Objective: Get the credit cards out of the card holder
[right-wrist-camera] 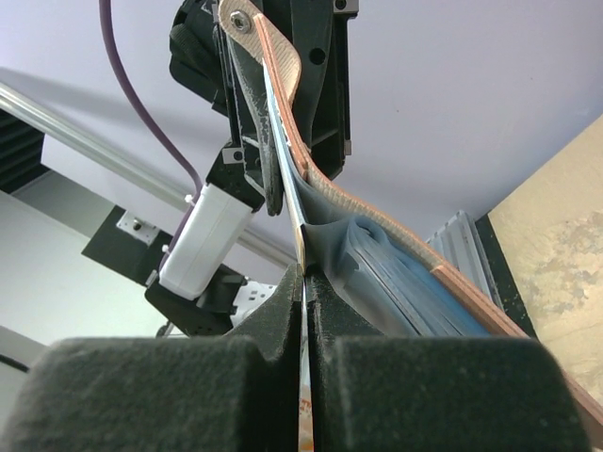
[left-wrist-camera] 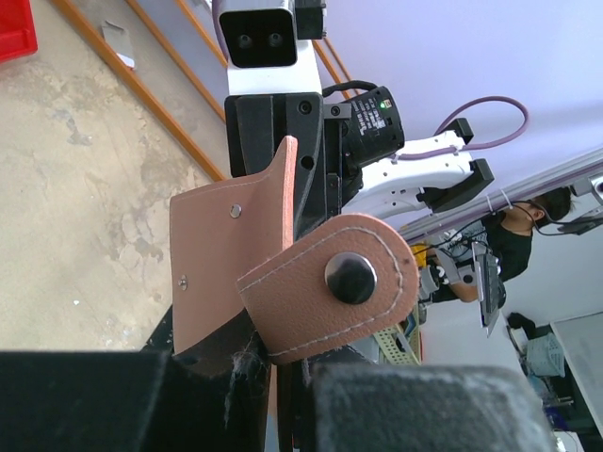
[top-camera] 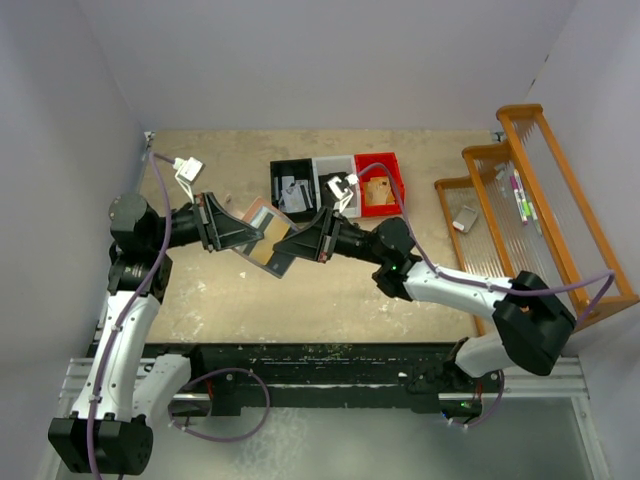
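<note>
The card holder (top-camera: 262, 232) hangs in the air above the middle of the bench (top-camera: 330, 300), caught between the two arms and touching nothing else. It is folded open, salmon-pink leather outward, with the snap tab (left-wrist-camera: 344, 282) curling free on the side facing the left wrist camera. In the top view its long axis runs roughly from 11 to 5 o'clock, across the line joining the grippers. The blue-grey card slots (right-wrist-camera: 396, 282) appear to open toward 3 o'clock. The left gripper (top-camera: 243, 238) is clamped on the holder's leather from the 9 o'clock side. The right gripper (right-wrist-camera: 303, 282), coming in from 3 o'clock, has its fingers pressed together on the thin edge of one credit card (right-wrist-camera: 294, 212) that stands out of the slots. The holder looks light and soft, and its panels bow under the grip, so it is best held on the plain outer leather, well away from the slot mouths. The card looks thin, stiff and smooth, likely to slip, and is best pinched flat on its exposed short edge and drawn straight along the slot. Three bins (top-camera: 335, 182) sit at 12 o'clock and a wooden rack (top-camera: 540, 200) at 3 o'clock.
</note>
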You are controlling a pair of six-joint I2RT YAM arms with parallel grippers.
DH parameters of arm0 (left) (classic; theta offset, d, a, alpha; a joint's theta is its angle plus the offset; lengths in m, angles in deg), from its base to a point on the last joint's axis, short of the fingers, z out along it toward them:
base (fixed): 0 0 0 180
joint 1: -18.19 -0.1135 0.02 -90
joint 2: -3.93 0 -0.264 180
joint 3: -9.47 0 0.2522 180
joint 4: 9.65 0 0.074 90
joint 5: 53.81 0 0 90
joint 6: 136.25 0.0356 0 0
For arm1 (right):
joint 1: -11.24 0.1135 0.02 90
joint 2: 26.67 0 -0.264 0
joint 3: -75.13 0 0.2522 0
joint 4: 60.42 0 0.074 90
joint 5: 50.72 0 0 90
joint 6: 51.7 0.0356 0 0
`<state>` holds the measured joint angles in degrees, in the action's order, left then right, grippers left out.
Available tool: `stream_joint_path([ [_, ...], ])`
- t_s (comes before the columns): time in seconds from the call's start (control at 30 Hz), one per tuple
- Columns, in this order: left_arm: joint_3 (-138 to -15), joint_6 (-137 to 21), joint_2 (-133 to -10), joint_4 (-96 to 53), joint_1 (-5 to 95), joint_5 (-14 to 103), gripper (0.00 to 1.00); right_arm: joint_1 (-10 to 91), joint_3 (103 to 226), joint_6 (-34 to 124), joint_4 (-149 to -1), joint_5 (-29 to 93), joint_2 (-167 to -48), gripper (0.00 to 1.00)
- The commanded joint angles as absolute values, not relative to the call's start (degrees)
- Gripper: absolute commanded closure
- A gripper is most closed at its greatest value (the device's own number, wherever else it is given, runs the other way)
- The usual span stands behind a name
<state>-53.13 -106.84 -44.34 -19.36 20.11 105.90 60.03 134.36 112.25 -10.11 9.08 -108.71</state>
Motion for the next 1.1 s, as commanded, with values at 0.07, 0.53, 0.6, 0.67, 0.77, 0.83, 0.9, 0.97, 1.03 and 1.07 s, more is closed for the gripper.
stream_joint_path([
  [0.07, -54.4, -109.5, -42.8, -14.1, 20.2, 107.4, 0.88, 59.8, 132.4, 110.6, -9.8, 9.1, -105.8, 1.0],
  [0.53, -54.4, -109.5, -42.7, -14.2, 20.2, 107.1, 1.0, 59.8, 135.0, 115.8, -1.7, 8.9, -109.6, 0.71],
  [0.6, -54.4, -109.5, -42.7, -14.3, 20.2, 107.1, 1.0, 59.8, 135.2, 116.7, -0.1, 8.6, -110.4, 0.74],
  [0.67, -54.3, -109.4, -42.6, -14.4, 20.2, 107.1, 1.0, 59.8, 135.2, 117.3, 1.2, 8.5, -110.8, 0.8],
  [0.77, -54.2, -109.1, -42.5, -14.8, 20.2, 107.1, 1.0, 59.8, 134.8, 117.7, 2.6, 8.3, -110.9, 0.95],
  [0.83, -54.3, -108.8, -42.5, -15.3, 20.2, 107.1, 0.99, 59.8, 134.2, 117.7, 2.7, 8.4, -110.4, 1.0],
  [0.9, -54.4, -108.7, -42.4, -15.4, 20.2, 107.0, 0.99, 59.8, 133.3, 117.2, 2.4, 8.5, -109.5, 1.0],
  [0.97, -54.6, -108.7, -42.5, -15.5, 20.2, 106.9, 0.98, 59.8, 132.1, 116.9, 2.2, 8.7, -108.7, 1.0],
  [1.03, -54.9, -108.5, -42.7, -15.6, 20.2, 107.0, 0.98, 59.6, 130.6, 116.6, 2.0, 9.0, -107.9, 1.0],
  [1.07, -55.1, -108.5, -42.7, -15.7, 20.2, 107.0, 0.98, 59.5, 129.9, 116.6, 2.1, 9.2, -107.5, 1.0],
])
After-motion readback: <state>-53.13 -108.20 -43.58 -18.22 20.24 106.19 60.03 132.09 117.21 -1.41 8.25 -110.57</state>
